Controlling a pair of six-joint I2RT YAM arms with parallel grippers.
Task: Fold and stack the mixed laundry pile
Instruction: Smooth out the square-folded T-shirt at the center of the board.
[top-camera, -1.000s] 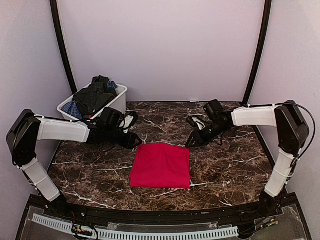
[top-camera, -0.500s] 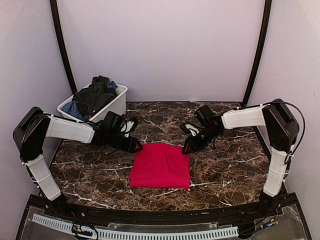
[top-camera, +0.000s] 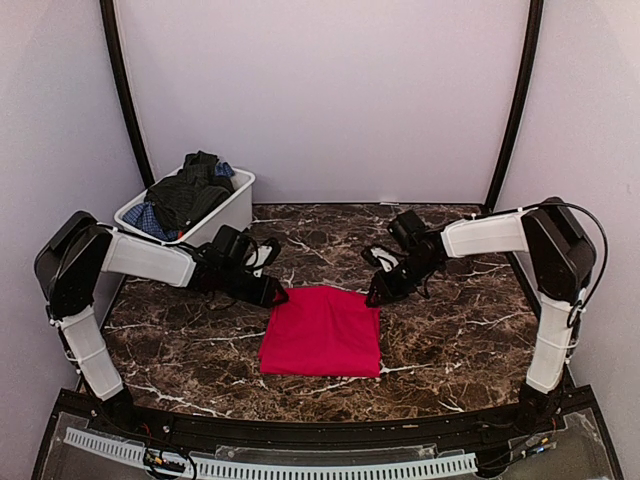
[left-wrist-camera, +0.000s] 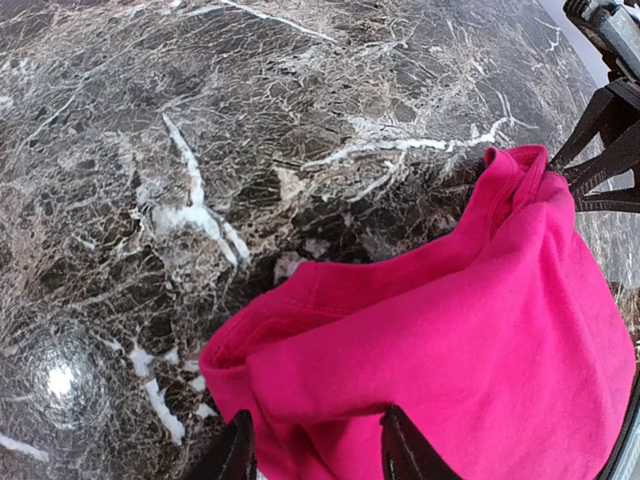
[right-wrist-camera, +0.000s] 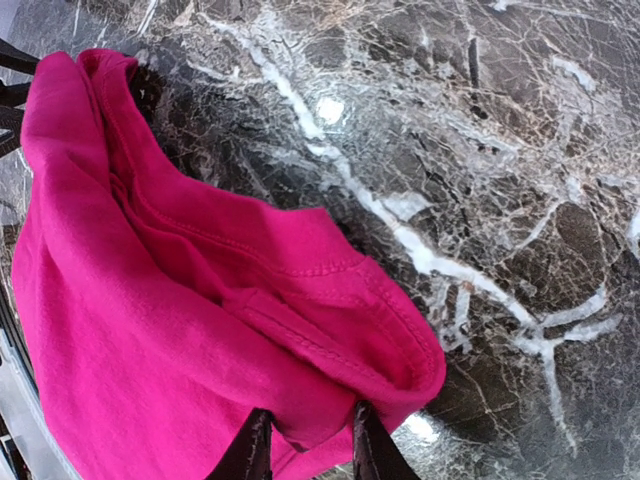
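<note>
**Both tools close on the far corners of the red cloth**

The left tool (top-camera: 277, 296) and the right tool (top-camera: 375, 296) reach in low over the tabletop (top-camera: 180, 340) from opposite sides. Each meets one far corner of the red cloth (top-camera: 320, 332).

The cloth lies near the middle of the marbled brown tabletop as a folded, roughly square pad. Its near edge is flat and closest to the arm bases. Its far edge runs between the two tools.

In the left wrist view, the left tool's two dark fingers (left-wrist-camera: 238, 452) stand on either side of the cloth's far-left corner. The fabric is bunched between them and raised a little off the stone, with layered folds showing at the edge. The tool is closing on that corner. The opposite corner rises to a peak at the upper right of this view, where the other tool's black fingers are closing on it.

In the right wrist view, the right tool's fingers (right-wrist-camera: 368, 448) likewise close on the cloth's far-right corner. A stitched hem curls up over the marble just above them. The cloth stretches away to the left, toward the other tool at the frame's edge.

Farther back, at the far left corner of the tabletop, stands a white plastic bin (top-camera: 238, 207), well apart from the cloth. It is heaped with the rest of the laundry: a dark charcoal shirt (top-camera: 185, 195) piled on top and a blue checked garment (top-camera: 147, 220) hanging at the rim.
</note>
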